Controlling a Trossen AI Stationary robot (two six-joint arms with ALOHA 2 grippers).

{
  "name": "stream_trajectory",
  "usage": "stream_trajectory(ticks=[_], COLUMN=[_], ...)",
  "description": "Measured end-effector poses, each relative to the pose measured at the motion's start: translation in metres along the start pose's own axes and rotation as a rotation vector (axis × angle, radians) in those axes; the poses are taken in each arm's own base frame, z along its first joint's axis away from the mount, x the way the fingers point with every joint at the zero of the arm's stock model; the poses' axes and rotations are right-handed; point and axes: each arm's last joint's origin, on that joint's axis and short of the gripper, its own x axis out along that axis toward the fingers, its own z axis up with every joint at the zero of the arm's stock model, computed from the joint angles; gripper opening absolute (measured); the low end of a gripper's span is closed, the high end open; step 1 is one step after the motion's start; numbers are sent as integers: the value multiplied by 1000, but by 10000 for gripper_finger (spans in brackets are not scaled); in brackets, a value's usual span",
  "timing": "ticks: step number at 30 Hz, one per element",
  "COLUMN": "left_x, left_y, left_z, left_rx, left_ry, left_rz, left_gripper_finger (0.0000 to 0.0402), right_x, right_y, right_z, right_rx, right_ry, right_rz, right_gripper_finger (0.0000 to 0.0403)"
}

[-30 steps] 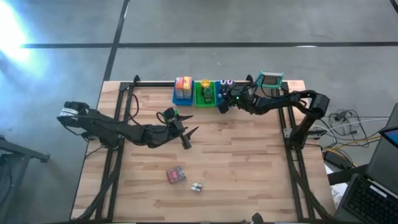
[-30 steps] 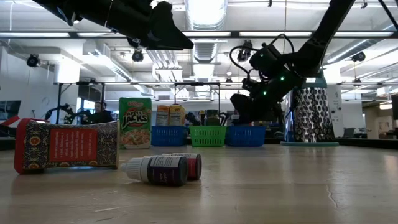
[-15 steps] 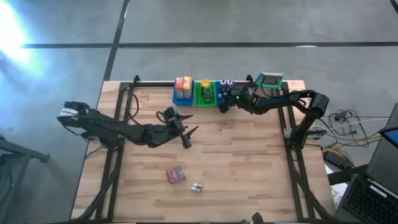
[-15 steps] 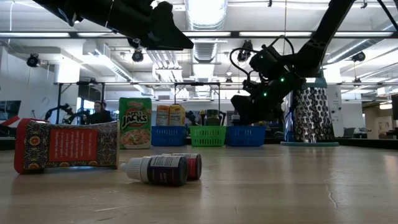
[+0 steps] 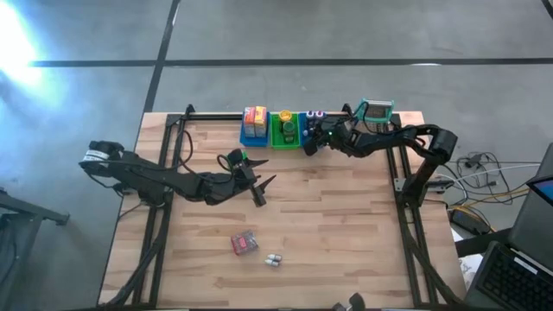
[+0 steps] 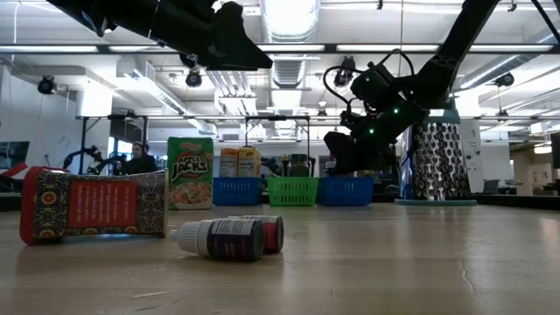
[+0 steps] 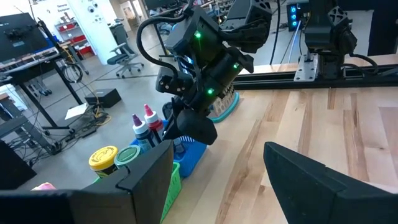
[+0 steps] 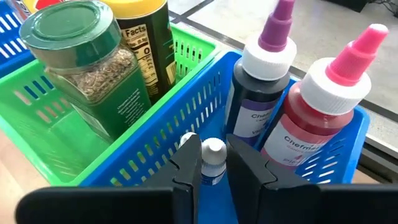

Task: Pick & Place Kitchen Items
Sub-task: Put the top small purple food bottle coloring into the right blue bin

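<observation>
My right gripper point(image 8: 214, 163) hangs over the right blue bin point(image 8: 155, 140) at the table's far edge, shut on a small white-capped bottle point(image 8: 213, 151). Two bigger bottles stand upright in that bin, one purple-tipped point(image 8: 264, 93) and one pink-tipped red point(image 8: 323, 130). My left gripper point(image 5: 257, 185) hovers open above the table's middle, touching nothing. Near the front edge a red patterned packet point(image 5: 244, 244) and two small bottles point(image 5: 274, 260) lie on their sides. My right gripper pinches the small bottle between its two fingers, just below the white cap point(image 8: 213, 173). The fingers slant down into the bin from the table's right side. The bottle stands upright between them; the fingers hide whether its base rests on the bin's floor.
A green bin point(image 5: 284, 130) holds a green-lidded jar point(image 8: 87, 68) and a yellow-lidded jar point(image 8: 146, 37). Another blue bin point(image 5: 254, 128) holds boxes. A metal grater point(image 5: 377, 111) stands at the far right. Bare wood lies between the bins and the front items.
</observation>
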Motion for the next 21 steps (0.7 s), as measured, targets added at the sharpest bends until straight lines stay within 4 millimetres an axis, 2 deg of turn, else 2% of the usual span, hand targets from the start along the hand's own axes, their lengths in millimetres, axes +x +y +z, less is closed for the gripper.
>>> stream_trajectory(ticks=[7, 13, 21], left_x=[0, 0, 0], left_y=[0, 0, 0], left_z=[0, 0, 0], left_rx=[0, 0, 1], left_ry=[0, 0, 0], left_rz=[0, 0, 0], left_gripper_finger=[257, 257, 257], right_x=[1, 14, 20], right_y=[-1, -2, 0], right_z=[0, -13, -12], right_rx=[0, -12, -15], right_ry=[2, 50, 53], right_rz=[-4, -20, -24], right_gripper_finger=[53, 54, 54])
